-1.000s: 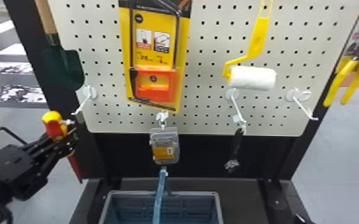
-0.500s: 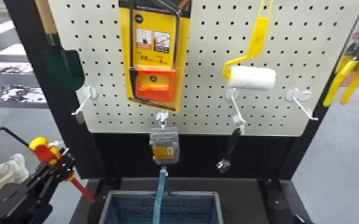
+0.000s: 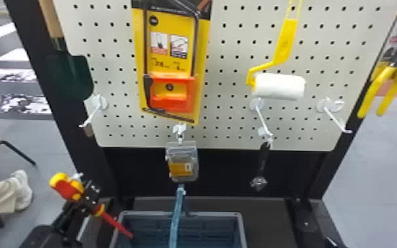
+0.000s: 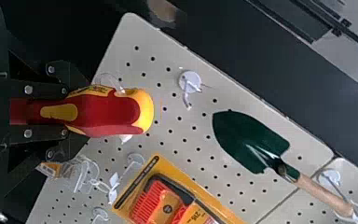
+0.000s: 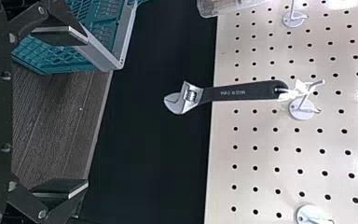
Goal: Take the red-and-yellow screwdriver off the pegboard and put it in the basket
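Left gripper (image 3: 90, 197) holds screwdriver (image 3: 66, 188) aslant — tip down toward basket (image 3: 214, 214), handle up.

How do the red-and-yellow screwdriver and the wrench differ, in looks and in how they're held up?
The screwdriver is red and yellow; the wrench has a black handle and silver head.
The screwdriver ends in a slim red shaft, the wrench in a broad jawed head.
The screwdriver is gripped by the robot's left fingers; the wrench hangs from a hook.
Both have their handle end up.
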`<control>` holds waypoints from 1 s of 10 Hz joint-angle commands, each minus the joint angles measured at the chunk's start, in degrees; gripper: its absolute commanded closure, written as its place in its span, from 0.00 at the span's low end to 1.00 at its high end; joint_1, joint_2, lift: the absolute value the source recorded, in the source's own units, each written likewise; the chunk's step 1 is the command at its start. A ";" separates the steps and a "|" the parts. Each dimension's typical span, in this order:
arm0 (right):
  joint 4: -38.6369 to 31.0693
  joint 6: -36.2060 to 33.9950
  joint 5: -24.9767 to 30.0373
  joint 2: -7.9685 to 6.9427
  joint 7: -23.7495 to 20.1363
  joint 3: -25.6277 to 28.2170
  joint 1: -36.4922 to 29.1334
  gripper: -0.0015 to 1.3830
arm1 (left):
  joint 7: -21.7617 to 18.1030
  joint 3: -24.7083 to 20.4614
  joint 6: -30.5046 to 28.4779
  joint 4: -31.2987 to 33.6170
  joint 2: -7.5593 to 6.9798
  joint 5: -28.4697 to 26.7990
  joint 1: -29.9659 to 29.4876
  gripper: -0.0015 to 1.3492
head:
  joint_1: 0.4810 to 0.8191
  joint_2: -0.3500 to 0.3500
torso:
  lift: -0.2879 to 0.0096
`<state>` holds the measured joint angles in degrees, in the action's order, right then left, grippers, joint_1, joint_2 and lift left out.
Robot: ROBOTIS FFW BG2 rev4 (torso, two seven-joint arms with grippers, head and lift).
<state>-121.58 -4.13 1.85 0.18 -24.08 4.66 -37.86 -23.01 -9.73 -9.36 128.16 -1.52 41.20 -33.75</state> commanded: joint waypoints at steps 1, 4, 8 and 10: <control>-0.14 0.00 0.00 -0.23 -0.09 0.00 -0.07 0.15 | -0.10 2.00 1.45 -2.65 -0.50 0.99 0.49 0.79 | 0.20 0.50 | 0.63; -0.14 0.00 0.00 -0.23 -0.26 0.00 0.06 0.15 | -0.28 6.04 2.68 -7.57 -2.79 2.66 2.09 0.79 | 0.20 0.50 | 0.63; 0.00 0.00 -0.09 -0.23 -0.35 0.00 0.06 0.15 | -0.63 7.62 1.19 -10.24 -3.31 2.66 2.95 0.79 | 0.20 0.50 | 0.63; 0.00 0.09 -0.09 -0.23 -0.35 0.00 0.06 0.15 | -1.25 8.24 0.04 -11.37 -3.40 2.22 3.69 0.79 | 0.20 0.50 | 0.63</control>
<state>-121.58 -4.11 1.76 0.18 -24.43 4.66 -37.81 -24.26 -1.68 -9.07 116.99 -4.91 43.56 -30.22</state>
